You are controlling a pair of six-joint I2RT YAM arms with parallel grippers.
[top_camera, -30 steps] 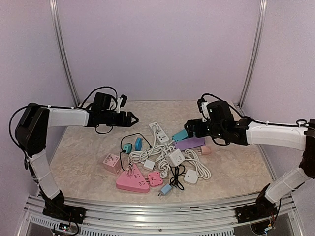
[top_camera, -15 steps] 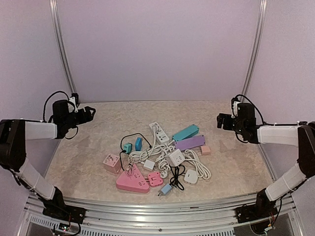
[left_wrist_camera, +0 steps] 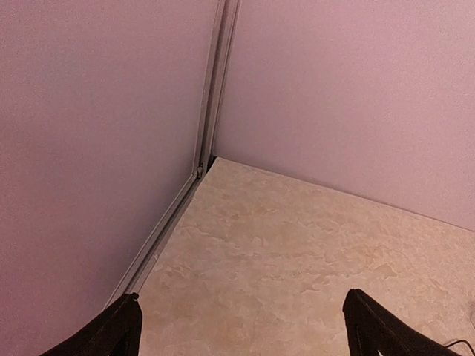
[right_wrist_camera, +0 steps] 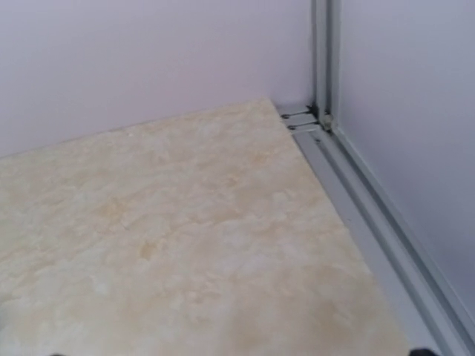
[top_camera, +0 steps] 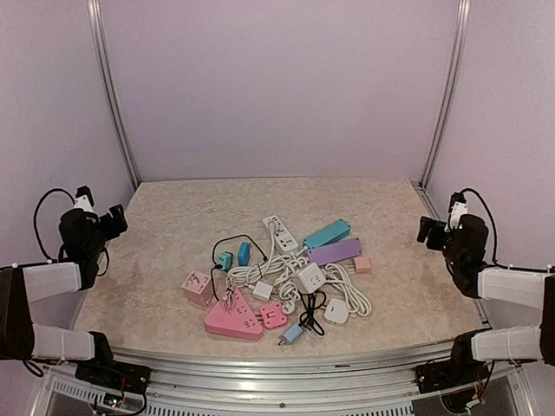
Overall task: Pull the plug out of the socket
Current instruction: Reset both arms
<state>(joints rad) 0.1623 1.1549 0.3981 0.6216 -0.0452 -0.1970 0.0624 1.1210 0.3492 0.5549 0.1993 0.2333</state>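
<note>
Both arms sit at the bench (top_camera: 182,217) sides, well apart from the pile. At the left edge the left gripper (top_camera: 115,218) faces the far-left corner. Its wrist view shows the fingers (left_wrist_camera: 119,334) spread wide, only bare bench between them. At the right edge the right gripper (top_camera: 427,230) faces the far-right corner. Its fingers are open too, tips barely in the wrist frame, nothing held.

The task gear lies mid-bench, tangled in white cords (top_camera: 351,290). pink strip (top_camera: 232,321) nearest, white plug (top_camera: 336,311) to its right. white strip (top_camera: 280,232), teal strip (top_camera: 327,234) and purple strip (top_camera: 335,252) sit farther back. Cannot tell from above which plug is seated in which strip.
</note>
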